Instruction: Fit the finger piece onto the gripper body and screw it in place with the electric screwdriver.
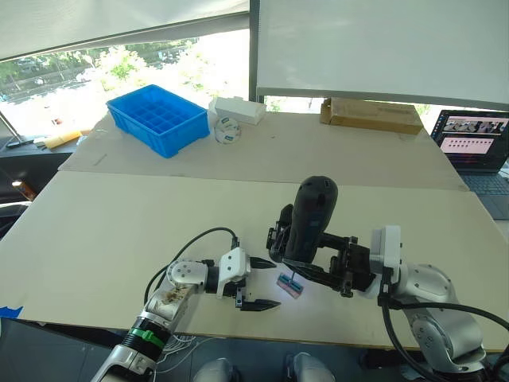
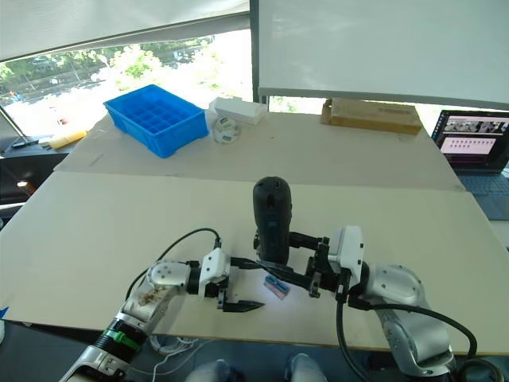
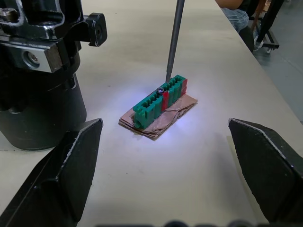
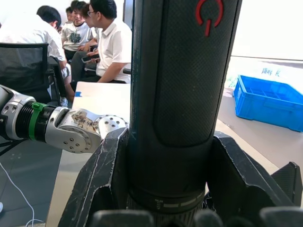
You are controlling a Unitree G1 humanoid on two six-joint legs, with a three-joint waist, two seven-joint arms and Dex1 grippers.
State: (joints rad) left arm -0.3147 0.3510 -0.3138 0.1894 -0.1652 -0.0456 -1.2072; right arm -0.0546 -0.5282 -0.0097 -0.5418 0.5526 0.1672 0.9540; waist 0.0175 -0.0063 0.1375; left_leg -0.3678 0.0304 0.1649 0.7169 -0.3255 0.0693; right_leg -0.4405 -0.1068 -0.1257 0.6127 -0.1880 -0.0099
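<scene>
Right end effector (image 1: 318,259) grips electric screwdriver (image 1: 312,216) bearing red power symbol.

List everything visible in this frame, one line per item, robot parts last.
electric screwdriver: 1, black, upright, bit on the green block
green-and-red block: 1, on brown cardboard scrap, lit by the screwdriver
gripper body: 1, black, beside the block
blue tray: 1, far left of table
white box: 1, beside the tray
cardboard box: 1, brown, far edge
laptop: 1, far right
people: several, seated off the table
left pincer: open, near the block
right pincer: shut on electric screwdriver
</scene>
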